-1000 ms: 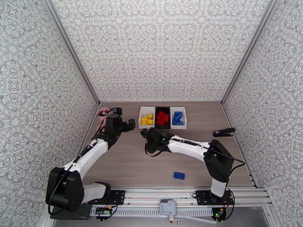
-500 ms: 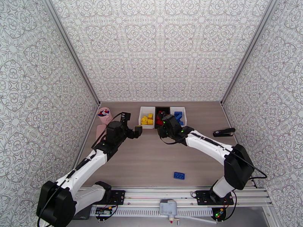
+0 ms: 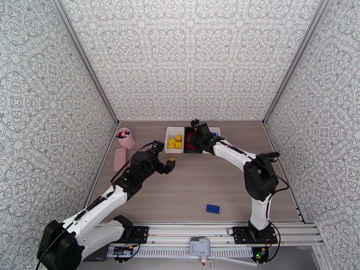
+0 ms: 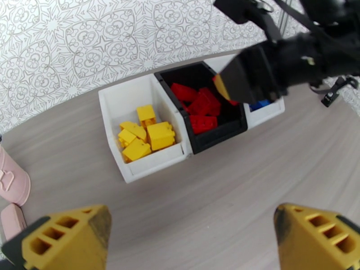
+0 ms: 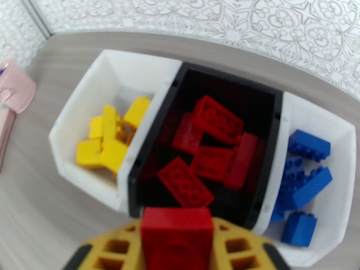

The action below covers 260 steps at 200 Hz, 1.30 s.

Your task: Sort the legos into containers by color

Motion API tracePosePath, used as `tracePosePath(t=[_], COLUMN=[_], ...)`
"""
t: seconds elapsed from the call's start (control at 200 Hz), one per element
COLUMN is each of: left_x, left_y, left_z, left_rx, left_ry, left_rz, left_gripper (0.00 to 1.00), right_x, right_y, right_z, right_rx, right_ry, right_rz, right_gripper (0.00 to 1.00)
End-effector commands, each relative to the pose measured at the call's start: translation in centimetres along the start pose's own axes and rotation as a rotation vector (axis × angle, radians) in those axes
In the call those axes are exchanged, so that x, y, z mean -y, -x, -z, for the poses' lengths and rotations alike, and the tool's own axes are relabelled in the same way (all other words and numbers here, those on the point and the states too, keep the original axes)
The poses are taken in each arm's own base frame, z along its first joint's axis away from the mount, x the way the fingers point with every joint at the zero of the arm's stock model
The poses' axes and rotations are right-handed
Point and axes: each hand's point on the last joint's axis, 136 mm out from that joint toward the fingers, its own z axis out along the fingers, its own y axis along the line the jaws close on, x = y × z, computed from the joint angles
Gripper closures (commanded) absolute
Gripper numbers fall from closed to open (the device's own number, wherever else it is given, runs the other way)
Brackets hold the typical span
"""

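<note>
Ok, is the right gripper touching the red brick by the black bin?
Touching. The right wrist view shows the red brick wedged between the right gripper's yellow fingers, flush against both, with no gap.

Red brick (image 5: 176,230) in the right hand (image 5: 176,254) runs off the lower edge, seemingly blurred

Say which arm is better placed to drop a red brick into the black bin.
Right. The right gripper holds a red brick at the black bin; the left gripper is open, empty.
</note>
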Motion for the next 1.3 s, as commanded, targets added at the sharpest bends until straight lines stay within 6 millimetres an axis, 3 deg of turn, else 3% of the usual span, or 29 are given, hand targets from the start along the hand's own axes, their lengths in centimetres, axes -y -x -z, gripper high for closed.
tracePosePath(t=[0.0, 0.155, 0.315, 0.39, 0.505, 0.67, 0.83, 0.935, 1.15, 1.295], left_x=[0.2, 0.6, 1.1, 1.3, 1.7, 2.5, 3.8, 4.2, 7.6, 7.6], left_y=[-0.3, -0.2, -0.3, -0.3, -0.2, -0.2, -0.8, -1.2, -2.3, -3.2], left_z=[0.1, -0.1, 0.1, 0.1, 0.3, 1.0, 1.8, 2.3, 4.5, 5.1], left_rx=[0.006, 0.002, -0.007, -0.014, -0.008, -0.006, -0.029, -0.040, -0.070, -0.108], left_ry=[-0.003, -0.019, -0.038, -0.043, -0.068, -0.132, -0.254, -0.333, -0.561, -0.594], left_rz=[-0.019, -0.032, -0.044, -0.054, -0.091, -0.158, -0.179, -0.173, -0.220, -0.221], left_gripper=[0.00, 0.00, 0.00, 0.00, 0.00, 0.00, 0.00, 0.00, 0.00, 0.00], right_x=[0.2, 0.9, 1.3, 1.0, 0.3, -0.3, -0.4, -0.1, 0.1, -0.3], right_y=[1.9, 1.9, 2.2, 2.7, 3.5, 3.7, 1.1, -2.2, -9.7, -14.1], right_z=[-1.7, -4.9, -6.4, -6.1, -4.4, 0.2, 5.4, 9.1, 16.8, 21.2], right_rx=[0.022, 0.006, 0.000, 0.004, 0.017, 0.066, 0.106, 0.081, -0.103, -0.231], right_ry=[0.009, -0.007, -0.023, -0.016, 0.026, 0.086, 0.145, 0.166, 0.252, 0.313], right_rz=[0.005, 0.000, 0.006, 0.009, 0.008, 0.037, 0.166, 0.261, 0.449, 0.572], right_gripper=[0.75, 0.75, 0.72, 0.64, 0.39, 0.20, 0.13, 0.10, 0.05, 0.05])
